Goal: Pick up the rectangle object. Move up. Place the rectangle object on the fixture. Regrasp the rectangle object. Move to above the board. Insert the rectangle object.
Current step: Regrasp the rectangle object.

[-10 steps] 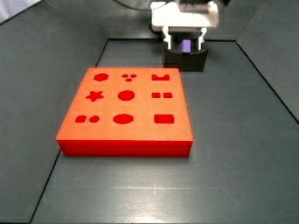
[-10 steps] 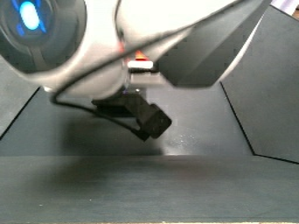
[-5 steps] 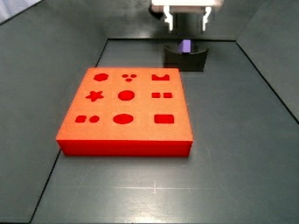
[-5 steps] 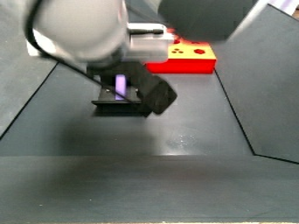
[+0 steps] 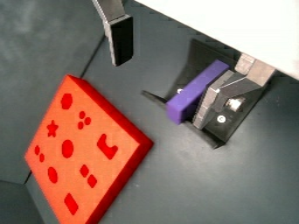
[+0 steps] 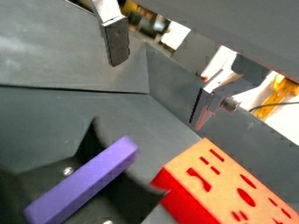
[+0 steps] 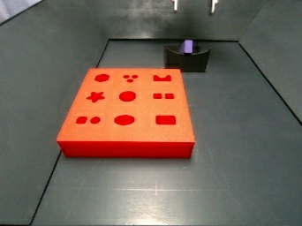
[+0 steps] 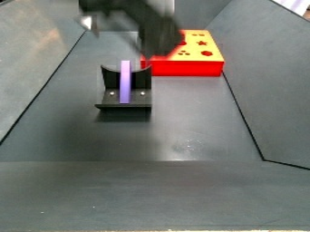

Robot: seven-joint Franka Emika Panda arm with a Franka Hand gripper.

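The purple rectangle object (image 7: 188, 46) stands on edge in the notch of the dark fixture (image 7: 189, 60) at the far end of the floor. Both also show in a side view, the block (image 8: 126, 82) on the fixture (image 8: 123, 106). My gripper (image 7: 195, 4) is open and empty, raised well above the fixture; only its fingertips show. It is a blur in a side view (image 8: 127, 23). Both wrist views show the block (image 5: 195, 92) (image 6: 82, 179) below the spread fingers (image 5: 119, 39) (image 6: 114, 44). The red board (image 7: 126, 113) lies mid-floor.
The board's top has a grid of cutouts: star, circles, rectangles. It shows in the wrist views (image 5: 82, 153) (image 6: 228, 188) and in a side view (image 8: 188, 54). Sloping grey walls (image 7: 271, 79) bound the floor on each side.
The gripper has risen straight up until only its fingertips remain in a side view.
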